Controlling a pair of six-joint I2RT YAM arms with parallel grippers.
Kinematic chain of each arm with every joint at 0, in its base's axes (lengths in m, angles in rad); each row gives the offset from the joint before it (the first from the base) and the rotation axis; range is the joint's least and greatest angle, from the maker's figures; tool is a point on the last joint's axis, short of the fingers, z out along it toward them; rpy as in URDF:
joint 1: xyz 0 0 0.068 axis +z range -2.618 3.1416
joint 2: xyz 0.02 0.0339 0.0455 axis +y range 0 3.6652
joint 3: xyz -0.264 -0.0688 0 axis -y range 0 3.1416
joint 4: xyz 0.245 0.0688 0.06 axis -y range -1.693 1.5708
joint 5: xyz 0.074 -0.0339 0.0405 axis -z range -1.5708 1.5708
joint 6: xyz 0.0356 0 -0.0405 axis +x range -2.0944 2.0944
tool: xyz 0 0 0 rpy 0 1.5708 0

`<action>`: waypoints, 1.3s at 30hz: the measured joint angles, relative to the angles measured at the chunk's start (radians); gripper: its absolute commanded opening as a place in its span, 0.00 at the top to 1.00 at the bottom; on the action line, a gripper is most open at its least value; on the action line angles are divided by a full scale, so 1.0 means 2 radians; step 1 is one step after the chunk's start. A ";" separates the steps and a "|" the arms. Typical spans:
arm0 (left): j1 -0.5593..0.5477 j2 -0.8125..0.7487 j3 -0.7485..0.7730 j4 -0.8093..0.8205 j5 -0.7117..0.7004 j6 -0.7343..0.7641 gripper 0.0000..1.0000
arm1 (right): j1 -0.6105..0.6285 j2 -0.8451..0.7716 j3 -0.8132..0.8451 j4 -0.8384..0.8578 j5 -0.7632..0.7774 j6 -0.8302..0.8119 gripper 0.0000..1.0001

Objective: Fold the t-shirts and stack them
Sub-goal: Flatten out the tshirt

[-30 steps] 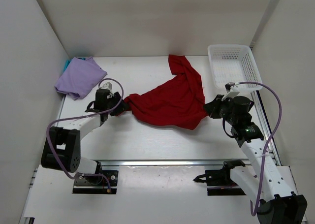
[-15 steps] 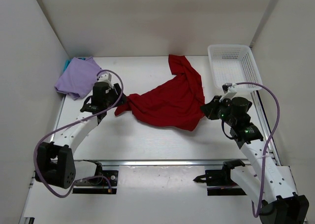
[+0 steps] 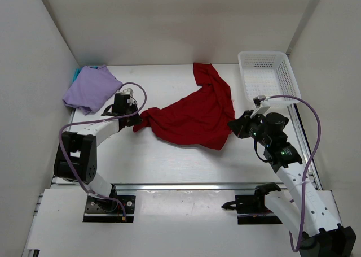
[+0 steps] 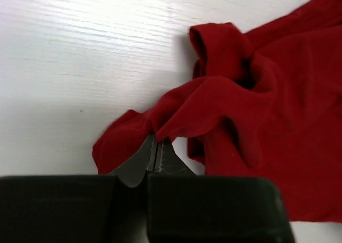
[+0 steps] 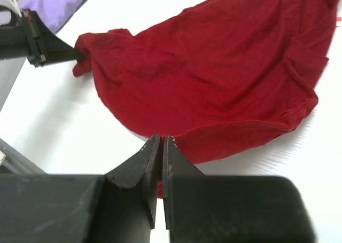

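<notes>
The red t-shirt [image 3: 194, 113] lies crumpled across the middle of the counter [image 3: 169, 158], between the two arms. The left jaws are pinched shut on a bunched corner at its left end. The right jaws are closed on the hem at its right edge. The lavender t-shirt [image 3: 90, 88] sits in the far left corner, covering all but a sliver of the teal t-shirt [image 3: 76, 73]. A white basket [image 3: 280, 76] stands far right.

Robot lab cell, white enclosure walls [image 3: 169, 20], white table [image 3: 169, 161], aluminium rail [image 3: 186, 186]
</notes>
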 measured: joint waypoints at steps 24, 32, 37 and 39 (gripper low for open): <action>0.062 0.031 0.073 -0.211 0.131 0.022 1.00 | 0.021 0.016 0.002 -0.026 0.024 -0.009 1.00; 0.125 0.185 0.263 -0.154 0.092 -0.019 0.17 | 0.021 0.048 0.009 -0.037 0.021 -0.010 1.00; 0.148 0.090 0.201 -0.075 0.069 -0.056 0.43 | 0.022 0.053 0.009 -0.039 0.018 -0.012 0.99; 0.145 0.033 0.136 -0.042 0.062 -0.071 0.55 | 0.023 0.052 0.009 -0.039 0.016 -0.012 1.00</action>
